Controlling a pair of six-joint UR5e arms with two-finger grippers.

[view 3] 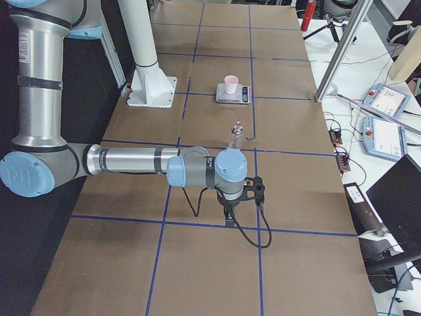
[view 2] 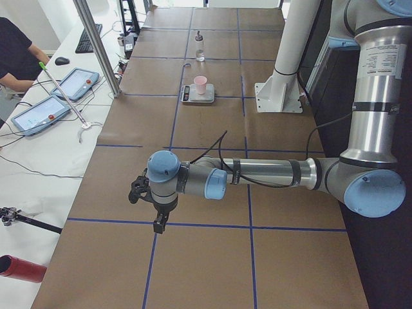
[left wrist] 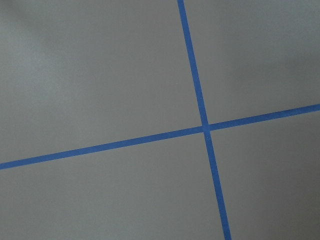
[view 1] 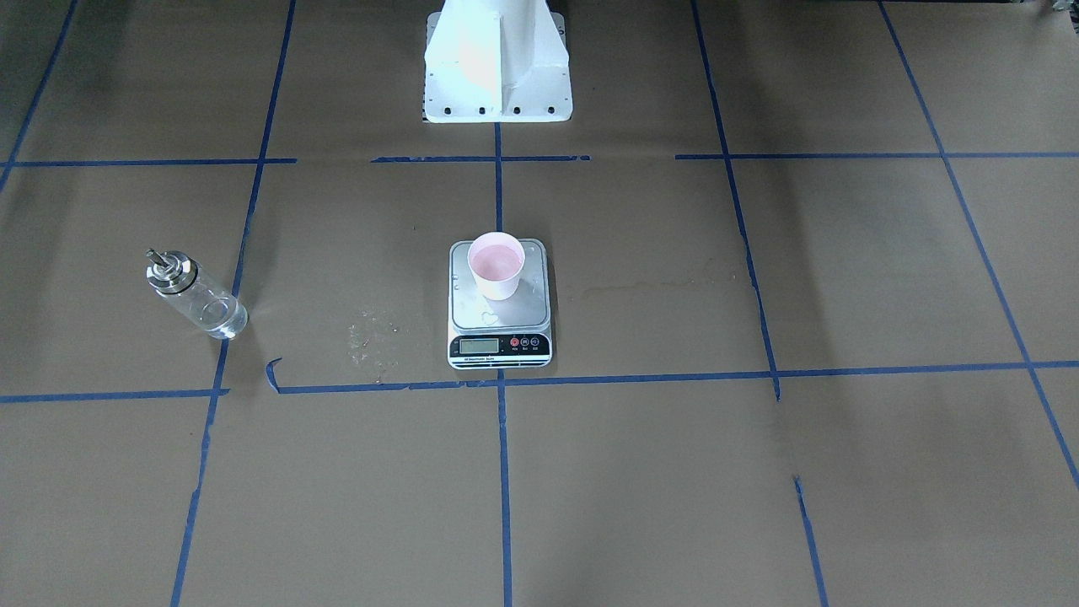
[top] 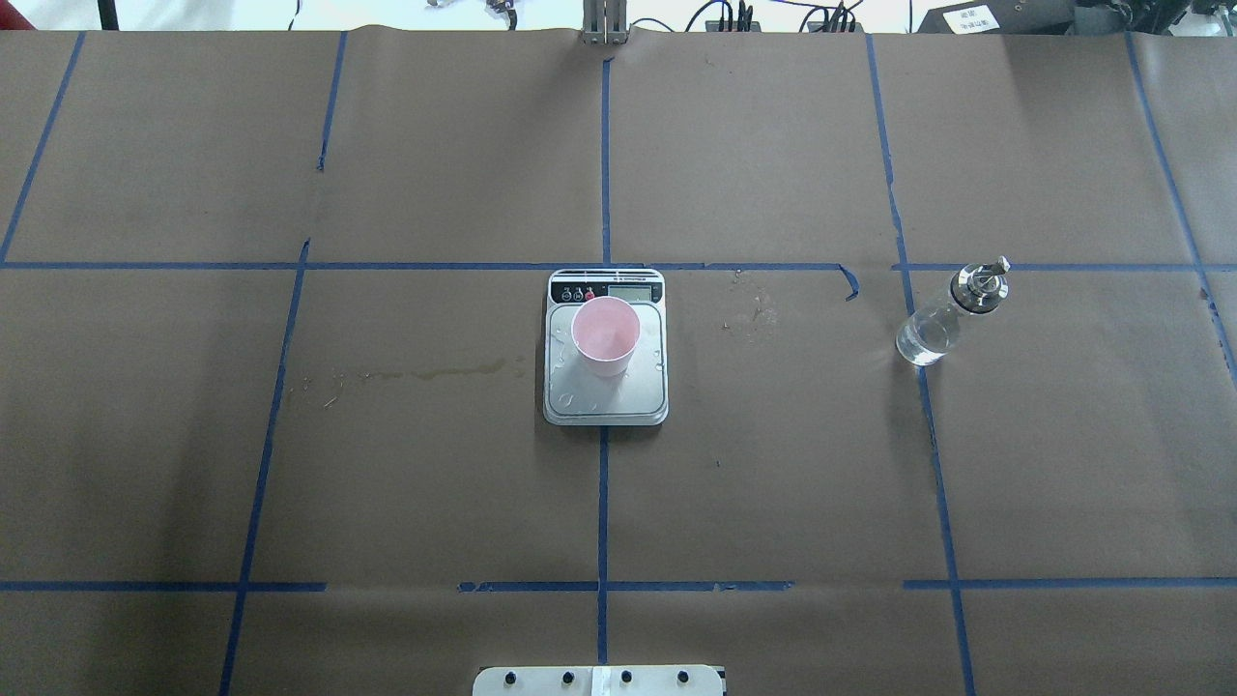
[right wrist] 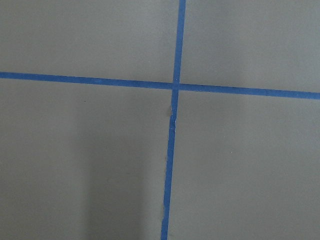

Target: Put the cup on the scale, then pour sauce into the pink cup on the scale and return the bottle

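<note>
The pink cup stands upright on the silver scale at the table's middle; it also shows in the front view on the scale. The clear glass bottle with its silver pourer stands upright on the paper to the robot's right, apart from the scale; the front view shows the bottle too. The left gripper hangs over the table's left end, far from everything. The right gripper hangs over the right end, nearer than the bottle. I cannot tell whether either is open or shut.
Brown paper with blue tape lines covers the table. The white robot base stands behind the scale. Wet spots mark the paper beside the scale. Tablets and a person are on the operators' side table.
</note>
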